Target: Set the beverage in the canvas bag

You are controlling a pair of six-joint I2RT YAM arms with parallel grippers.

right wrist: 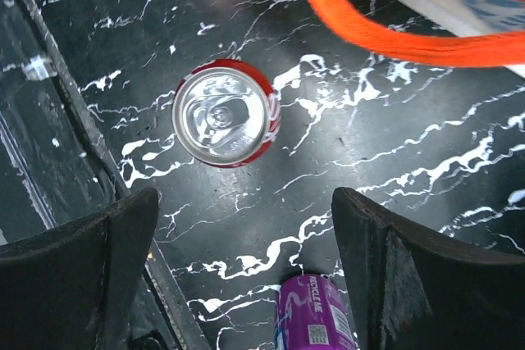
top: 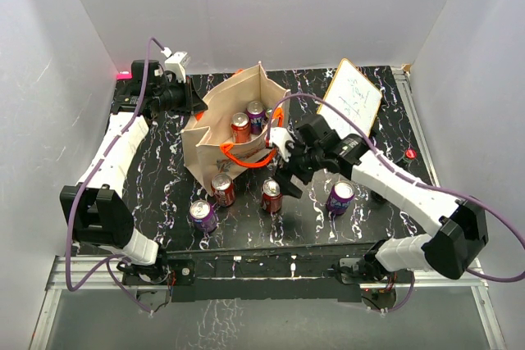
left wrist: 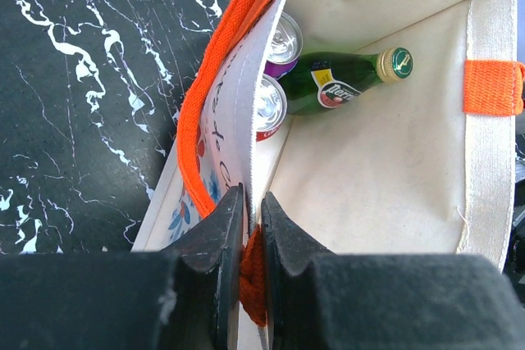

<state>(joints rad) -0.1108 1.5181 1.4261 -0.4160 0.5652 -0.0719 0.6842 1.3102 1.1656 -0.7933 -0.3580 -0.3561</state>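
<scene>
The beige canvas bag [top: 215, 125] with orange loop handles stands open in the middle of the table. My left gripper [left wrist: 253, 202] is shut on the bag's rim and its orange handle [left wrist: 215, 79], at the bag's left side [top: 193, 104]. Inside lie a green bottle [left wrist: 344, 79], a purple can [left wrist: 283, 38] and a red can [left wrist: 269, 106]. My right gripper [right wrist: 244, 198] is open and holds nothing. It hovers in front of the bag [top: 285, 182], just above and to the right of an upright red can [right wrist: 225, 112] [top: 271, 196].
More cans stand on the black marbled table: a red one [top: 222, 189], a purple one [top: 203, 215] and a purple one [top: 340, 197] [right wrist: 316, 313] near my right wrist. The bag's near handle [right wrist: 385, 18] hangs to the left of the right gripper. A white handwritten board [top: 350, 97] leans at back right.
</scene>
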